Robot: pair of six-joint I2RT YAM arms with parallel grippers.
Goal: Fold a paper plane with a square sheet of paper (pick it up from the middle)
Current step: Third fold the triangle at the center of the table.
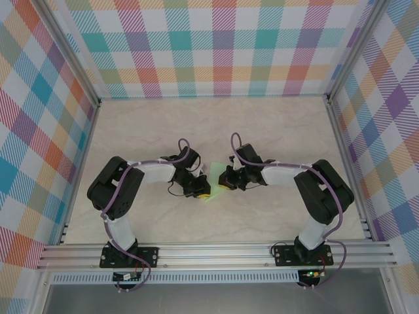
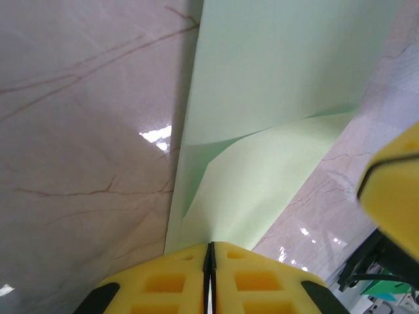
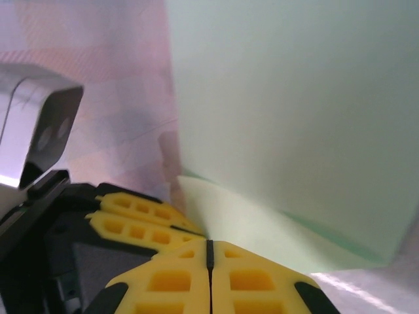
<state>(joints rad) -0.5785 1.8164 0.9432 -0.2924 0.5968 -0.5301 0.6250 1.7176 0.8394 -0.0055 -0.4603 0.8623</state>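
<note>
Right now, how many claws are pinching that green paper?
1. The left gripper is shut on the paper from the left side; the right gripper is shut but empty.

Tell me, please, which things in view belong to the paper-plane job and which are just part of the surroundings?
Part of the job:
- sheet of paper, pale green, partly folded
- left gripper, shut on the paper
- right gripper, shut but empty

Just surroundings:
- marbled table
- plaid walls
- aluminium rail

Marbled beige table (image 1: 262, 124); plaid walls (image 1: 216, 46); aluminium rail (image 1: 216, 252)
</note>
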